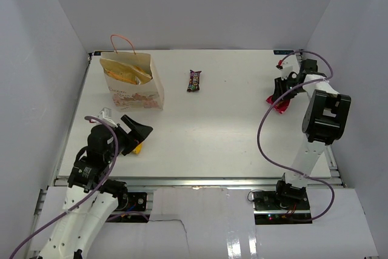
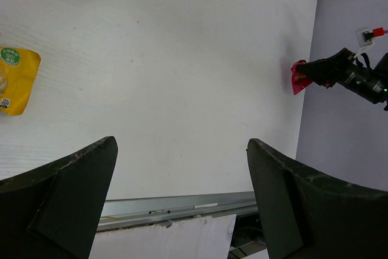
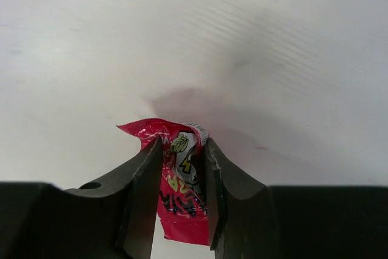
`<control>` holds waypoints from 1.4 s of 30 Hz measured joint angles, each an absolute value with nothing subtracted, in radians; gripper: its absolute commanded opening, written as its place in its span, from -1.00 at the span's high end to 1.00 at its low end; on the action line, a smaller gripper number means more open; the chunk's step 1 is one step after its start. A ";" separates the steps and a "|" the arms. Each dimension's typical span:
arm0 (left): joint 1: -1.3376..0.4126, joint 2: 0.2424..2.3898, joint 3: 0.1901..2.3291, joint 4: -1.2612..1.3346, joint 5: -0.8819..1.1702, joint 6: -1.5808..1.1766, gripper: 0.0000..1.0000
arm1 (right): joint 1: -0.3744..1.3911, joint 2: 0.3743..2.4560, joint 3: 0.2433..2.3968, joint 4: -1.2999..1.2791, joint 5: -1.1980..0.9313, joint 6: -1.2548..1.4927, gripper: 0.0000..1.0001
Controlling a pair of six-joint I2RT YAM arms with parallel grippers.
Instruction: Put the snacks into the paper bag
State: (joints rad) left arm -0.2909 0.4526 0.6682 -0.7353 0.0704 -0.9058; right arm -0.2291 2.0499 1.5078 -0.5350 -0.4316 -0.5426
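Observation:
The cream paper bag (image 1: 133, 84) stands at the far left with a golden-yellow chip bag (image 1: 129, 74) showing in its mouth. A small dark purple candy bar (image 1: 194, 80) lies on the table right of the bag. A small yellow packet (image 1: 138, 148) lies by my left gripper (image 1: 138, 137), which is open and empty; the packet also shows in the left wrist view (image 2: 15, 80). My right gripper (image 1: 280, 96) is shut on a red snack packet (image 3: 182, 198) at the far right, at or just above the table. No green packet shows.
White walls close in the table on the left, back and right. The right arm's purple cable (image 1: 267, 131) loops over the right side of the table. A metal rail (image 1: 194, 180) runs along the near edge.

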 measured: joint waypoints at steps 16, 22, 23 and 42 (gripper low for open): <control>-0.291 0.535 0.612 -0.902 -0.083 -1.143 -0.96 | 0.614 1.939 2.003 -0.408 -0.508 -0.355 0.85; -0.291 0.468 0.582 -0.934 -0.091 -1.195 -0.96 | 0.763 2.005 2.136 -0.142 -0.229 -0.189 0.85; -0.291 0.455 0.579 -0.939 -0.091 -1.201 -0.96 | 0.783 2.016 2.136 -0.098 -0.178 -0.177 0.85; -0.291 0.405 0.574 -0.967 -0.095 -1.238 -0.96 | 0.957 2.287 2.189 0.375 0.196 -0.223 -0.25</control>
State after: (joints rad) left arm -0.2909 0.4046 0.5743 -0.9672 -0.0952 -1.2377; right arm 0.9573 2.2868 2.1887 0.3748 0.1959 -0.2226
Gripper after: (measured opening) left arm 0.979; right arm 0.505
